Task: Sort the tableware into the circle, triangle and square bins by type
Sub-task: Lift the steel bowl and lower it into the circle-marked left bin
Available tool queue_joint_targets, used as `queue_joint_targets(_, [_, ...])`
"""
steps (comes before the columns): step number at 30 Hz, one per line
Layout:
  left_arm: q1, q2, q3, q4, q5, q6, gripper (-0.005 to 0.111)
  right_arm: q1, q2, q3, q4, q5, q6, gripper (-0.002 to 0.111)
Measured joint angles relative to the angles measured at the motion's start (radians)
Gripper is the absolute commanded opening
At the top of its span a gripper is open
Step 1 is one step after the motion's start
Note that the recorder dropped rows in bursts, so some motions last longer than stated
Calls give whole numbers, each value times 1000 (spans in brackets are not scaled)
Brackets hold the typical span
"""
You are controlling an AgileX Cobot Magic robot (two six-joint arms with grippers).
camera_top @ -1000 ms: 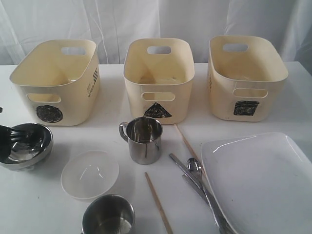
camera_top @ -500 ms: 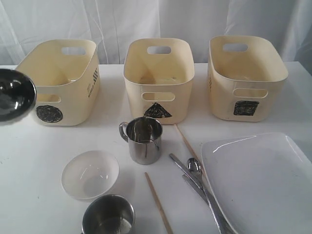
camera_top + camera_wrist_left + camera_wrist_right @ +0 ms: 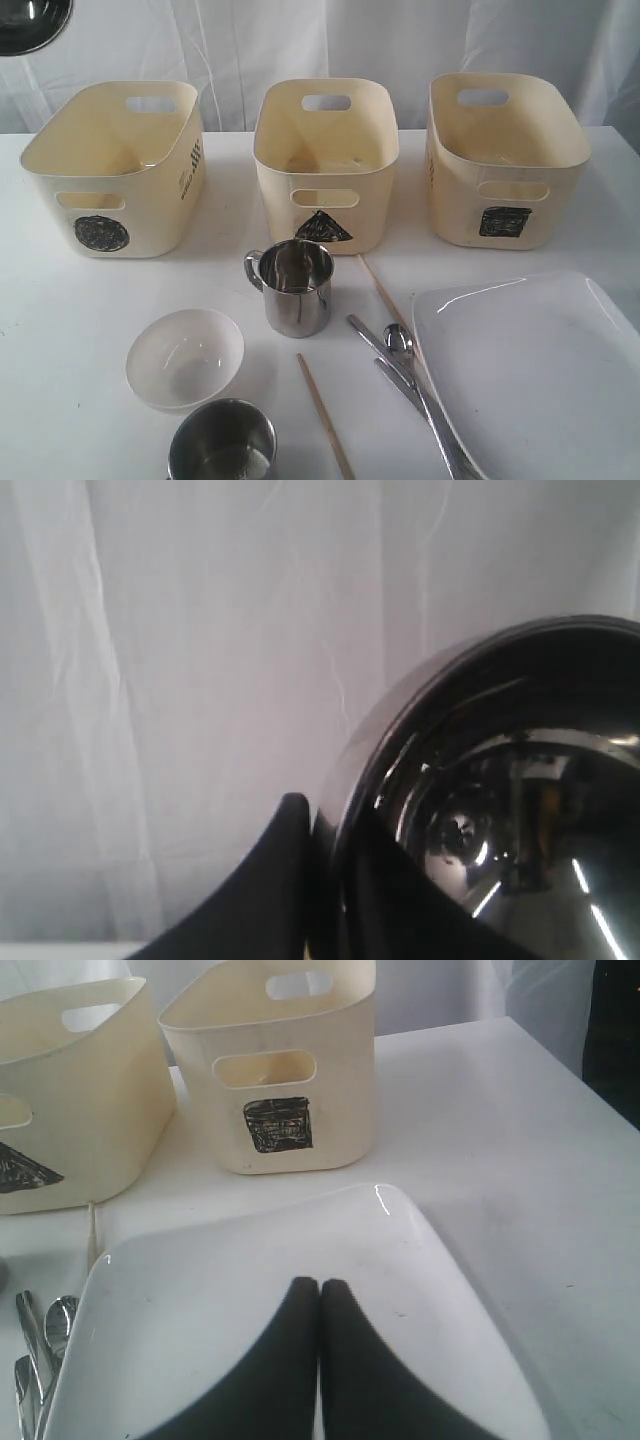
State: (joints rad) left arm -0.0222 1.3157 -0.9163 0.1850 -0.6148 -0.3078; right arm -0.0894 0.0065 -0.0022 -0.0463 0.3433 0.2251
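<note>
The left tool (image 3: pixel 322 852) pinches the rim of the shiny steel bowl (image 3: pixel 30 20) with one finger outside the wall and one inside. It holds the bowl high in the air at the far left, well above the circle bin (image 3: pixel 150 215). The bowl looks stiff, thin and fairly light, but polished and slippery, so a rim pinch could let it swing. A deep bite over the lip seems safest. The right tool (image 3: pixel 320 1295) is closed on nothing and hovers over the large white plate (image 3: pixel 250 1250) on the bench (image 3: pixel 500 1110). That plate is probably heavier and brittle, best taken by an edge.
</note>
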Motion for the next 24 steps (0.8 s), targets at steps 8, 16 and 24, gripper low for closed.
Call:
queue_joint_targets(8, [0,350,-145,-5,-151,87,1,0,0,0,0,0,0,0])
queue_joint_targets(16, [-7,471,-315,100,172,103,31,0,0,0,0,0,0,0])
queue_joint_targets(24, [-52,473,-327,138,250,103,52,0,0,0,0,0,0,0])
